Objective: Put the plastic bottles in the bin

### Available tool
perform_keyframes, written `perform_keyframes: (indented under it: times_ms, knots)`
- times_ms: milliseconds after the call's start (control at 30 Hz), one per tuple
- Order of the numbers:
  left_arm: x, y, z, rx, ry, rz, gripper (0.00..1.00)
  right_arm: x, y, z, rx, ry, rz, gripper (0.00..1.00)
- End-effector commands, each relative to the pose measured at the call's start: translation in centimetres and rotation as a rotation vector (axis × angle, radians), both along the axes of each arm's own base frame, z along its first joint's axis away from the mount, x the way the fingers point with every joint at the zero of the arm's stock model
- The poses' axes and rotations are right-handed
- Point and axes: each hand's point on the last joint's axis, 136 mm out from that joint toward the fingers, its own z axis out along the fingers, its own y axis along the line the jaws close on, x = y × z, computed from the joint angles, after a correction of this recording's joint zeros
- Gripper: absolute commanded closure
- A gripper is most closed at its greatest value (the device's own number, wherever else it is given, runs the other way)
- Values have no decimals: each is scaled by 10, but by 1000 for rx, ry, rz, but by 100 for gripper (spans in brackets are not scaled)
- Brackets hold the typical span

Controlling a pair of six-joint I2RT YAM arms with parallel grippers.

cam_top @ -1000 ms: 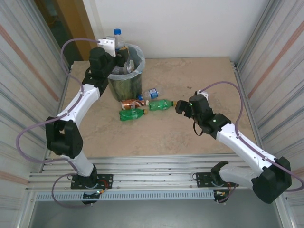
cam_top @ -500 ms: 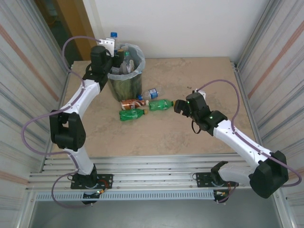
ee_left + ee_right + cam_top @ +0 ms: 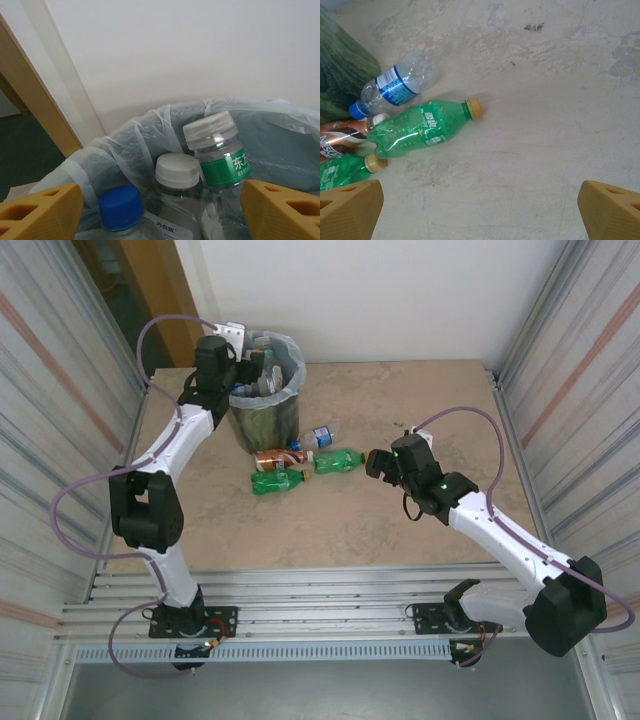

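- Bin [image 3: 262, 425]: stands at the 11 o'clock corner of the worktop [image 3: 400, 400]. Its pale liner [image 3: 125, 145] is folded over the rim.
- Left tool [image 3: 247, 360]: hangs at the bin's 9 o'clock rim. Its jaws are spread wide and empty, above the bottles inside.
- Right tool [image 3: 372, 462]: hangs well above the worktop at 3 o'clock of the loose bottles, jaws fully apart and holding nothing.
- Green bottle [image 3: 338, 460]: lies on the worktop at the bin's 5 o'clock, its yellow cap towards the right tool.
- Second green bottle [image 3: 277, 481]: lies at the first one's 8 o'clock.
- Brown bottle [image 3: 272, 456]: lies at 9 o'clock of the first green one.
- Clear blue-labelled bottle [image 3: 318, 436]: lies at its 11 o'clock.
- In the bin, necks up: a green-labelled bottle [image 3: 220, 160], a white-capped bottle [image 3: 177, 172] and a blue-capped bottle [image 3: 120, 207].
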Motion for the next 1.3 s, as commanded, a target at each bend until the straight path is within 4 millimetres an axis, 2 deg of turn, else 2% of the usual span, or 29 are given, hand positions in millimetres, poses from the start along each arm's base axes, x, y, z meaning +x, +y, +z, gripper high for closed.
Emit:
perform_keyframes:
  times_ms: [0, 267, 467, 500, 567, 633, 867, 1033, 1267]
  knots:
    - [1, 11, 20, 21, -42, 32, 17, 4, -1, 14, 3, -28, 0, 2]
    - [-5, 10, 29, 4, -51, 25, 18, 5, 0, 14, 5, -27, 2, 2]
    - [-18, 5, 46, -59, -66, -8, 17, 3, -1, 14, 3, -27, -1, 2]
    - [-22, 4, 50, -70, -68, -18, 16, 3, -1, 14, 4, -28, -1, 2]
    - [-29, 1, 58, -91, -67, -37, 7, 3, -2, 14, 4, -28, -3, 2]
    - [-39, -2, 67, -108, -66, -62, 3, 2, -2, 13, 4, -27, -4, 2]
    - [-83, -12, 85, -99, -84, -119, 2, 1, -4, 12, 6, -26, -10, 2]
    - [-121, -19, 82, -69, -84, -139, 1, 0, -5, 13, 11, -28, -16, 2]
    - [-168, -31, 61, -38, -62, -168, 1, -5, -10, 10, 16, -19, -43, 2]
